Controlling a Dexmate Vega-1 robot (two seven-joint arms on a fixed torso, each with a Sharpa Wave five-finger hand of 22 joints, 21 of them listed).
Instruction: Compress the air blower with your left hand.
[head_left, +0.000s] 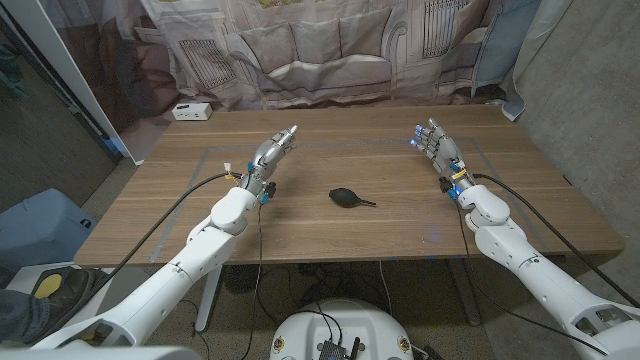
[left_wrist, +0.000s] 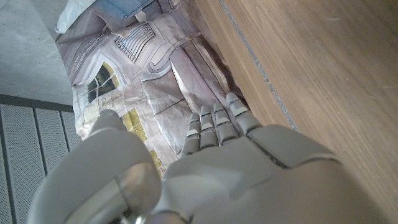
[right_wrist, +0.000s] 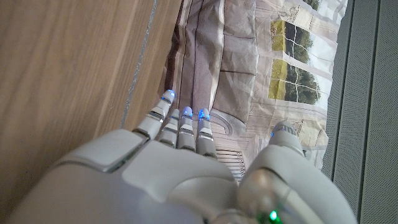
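A small black air blower (head_left: 346, 197) with a thin nozzle pointing right lies on the wooden table (head_left: 330, 230) near its middle. My left hand (head_left: 272, 153) hovers to the blower's left and a little farther back, fingers stretched out and empty. In the left wrist view the left hand (left_wrist: 205, 168) points toward the printed backdrop with nothing in it. My right hand (head_left: 434, 142) stands at the table's right side, fingers straight, holding nothing. The right wrist view shows the right hand (right_wrist: 180, 162) with blue lights at its fingertips (right_wrist: 185, 112).
A small white box (head_left: 191, 111) sits at the table's far left corner. A printed cloth backdrop (head_left: 330, 50) hangs behind the table. Tape lines mark a rectangle on the tabletop. A blue bin (head_left: 35, 225) stands on the floor to the left.
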